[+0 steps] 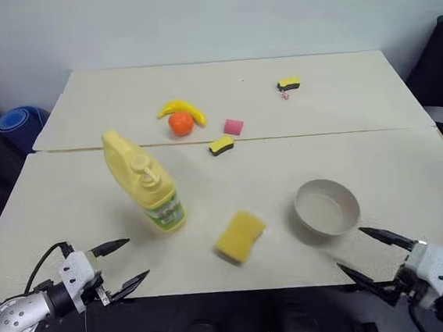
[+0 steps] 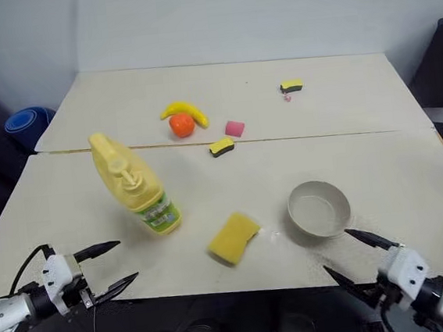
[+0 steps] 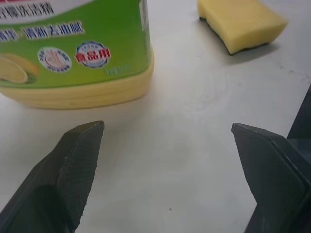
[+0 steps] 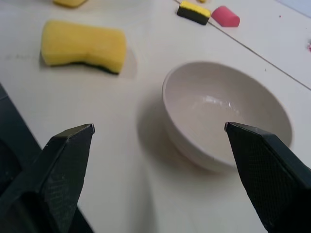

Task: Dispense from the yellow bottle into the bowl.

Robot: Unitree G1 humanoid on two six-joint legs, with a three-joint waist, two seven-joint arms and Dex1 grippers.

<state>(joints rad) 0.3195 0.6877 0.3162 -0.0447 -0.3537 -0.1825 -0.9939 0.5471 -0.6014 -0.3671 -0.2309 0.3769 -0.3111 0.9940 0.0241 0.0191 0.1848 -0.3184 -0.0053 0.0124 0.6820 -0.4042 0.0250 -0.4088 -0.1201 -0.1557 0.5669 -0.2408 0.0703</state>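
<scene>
The yellow bottle (image 1: pixel 143 181) stood on the pale desk (image 1: pixel 394 165) in the left-centre of the head view, leaning a little, its pump top toward the upper left and its green-and-white label near the base. The bowl (image 1: pixel 327 207) sat to the right of centre, upright and pale inside, well apart from the bottle. Between them, slightly lower in the frame, lay a large yellow sponge (image 1: pixel 240 236).

The left end effector (image 1: pixel 125 261) hung at the lower left of the frame, its two black fingers spread wide and holding nothing; in the left wrist view the bottle's base lay just beyond the fingertips (image 3: pixel 82 145) without touching them. The right end effector (image 1: pixel 367 252) hung at the lower right, also spread wide and empty, with the bowl just ahead of it.

Farther back, in the upper middle of the frame, lay a banana (image 1: pixel 182 108) touching an orange (image 1: pixel 180 123), a pink block (image 1: pixel 233 126), a small yellow-and-black sponge (image 1: pixel 221 145), and another small sponge (image 1: pixel 289 84) toward the upper right
</scene>
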